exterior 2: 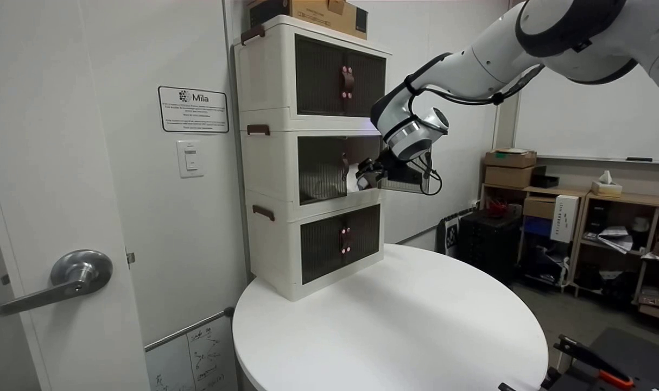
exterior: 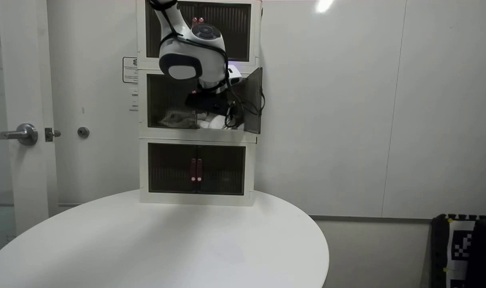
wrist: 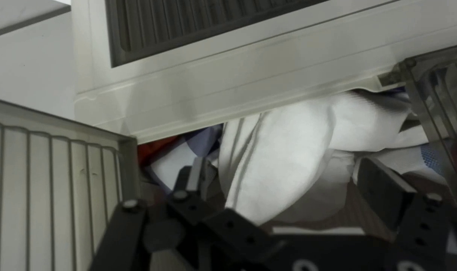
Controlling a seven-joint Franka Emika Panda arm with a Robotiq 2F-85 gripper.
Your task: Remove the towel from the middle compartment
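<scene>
The white towel (wrist: 281, 154) lies bunched in the open half of the middle compartment (exterior: 199, 135), and a fold of it hangs forward. It also shows in both exterior views (exterior: 215, 121) (exterior 2: 353, 179). My gripper (wrist: 279, 175) is open at the compartment's opening, with one finger on each side of the towel's front fold. Neither finger is closed on it. In an exterior view the gripper (exterior 2: 366, 174) reaches in from the right, pointing at the opening. The towel's back part is hidden inside the compartment.
The compartment's open door (exterior: 254, 102) stands out beside the gripper, at left in the wrist view (wrist: 59, 184). The shut door (wrist: 448, 113) is at right there. Red and blue items (wrist: 198, 141) lie beside the towel. A white round table (exterior 2: 394, 326) carries the cabinet stack.
</scene>
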